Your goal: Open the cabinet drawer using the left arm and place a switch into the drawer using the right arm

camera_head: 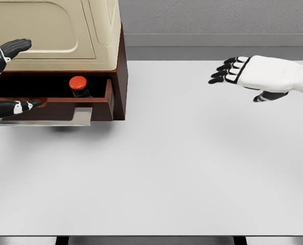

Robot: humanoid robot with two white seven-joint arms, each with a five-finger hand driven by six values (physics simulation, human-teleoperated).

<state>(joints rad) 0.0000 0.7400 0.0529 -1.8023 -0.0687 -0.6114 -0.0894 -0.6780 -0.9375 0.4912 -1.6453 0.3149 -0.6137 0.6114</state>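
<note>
Plain grey wall at the back, and a big white counter (156, 168) filling most of the head view, bare apart from the cabinet. Far left, the left hand (8, 76) is only partly in frame: black fingers (16, 47) up by the cream top and more down by the drawer front, spread and not closed on anything I can see (the palm is cut off by the edge, so where exactly it touches is hard to call).

Next over is the cabinet (118, 76), dark wood with a cream upper body, and its drawer (97, 97) is pulled open. The switch (78, 86) is already sitting inside it, red round cap on a dark base, toward the right end. Looks small, rigid and light, probably hard plastic. I'd pinch it by the dark base or around the cap rim; the cap top looks smooth, so likely slippery. Most of the base is hidden behind the drawer front, and the drawer's left end is out of frame.

Far right, the right hand (253, 74) hovers above the counter, fingers straight and holding nothing, well apart from the cabinet.
</note>
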